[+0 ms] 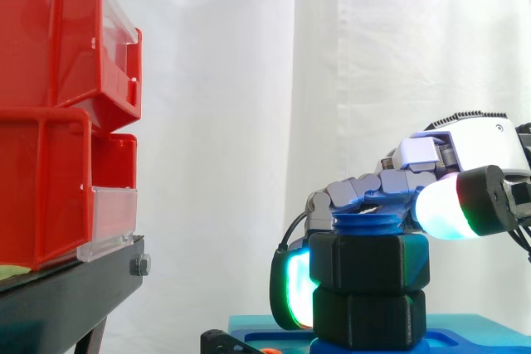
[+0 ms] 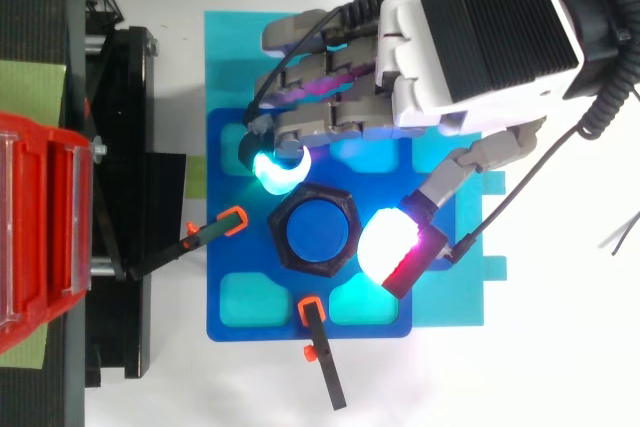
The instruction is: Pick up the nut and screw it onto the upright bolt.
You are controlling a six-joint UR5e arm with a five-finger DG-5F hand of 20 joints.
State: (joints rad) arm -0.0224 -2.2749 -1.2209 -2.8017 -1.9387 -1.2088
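Robot hand (image 2: 470, 47) has its pads near the probably rigid, light, flat-sided nut (image 1: 369, 261) at 11 and 4 o'clock atop the bolt (image 2: 318, 232).

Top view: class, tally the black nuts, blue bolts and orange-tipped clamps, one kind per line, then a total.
Nuts: 1
Bolts: 1
Clamps: 2
Total: 4

light: bright, even | shadows: faint | hand (image 2: 480, 47) pads (image 2: 385, 237) glare white
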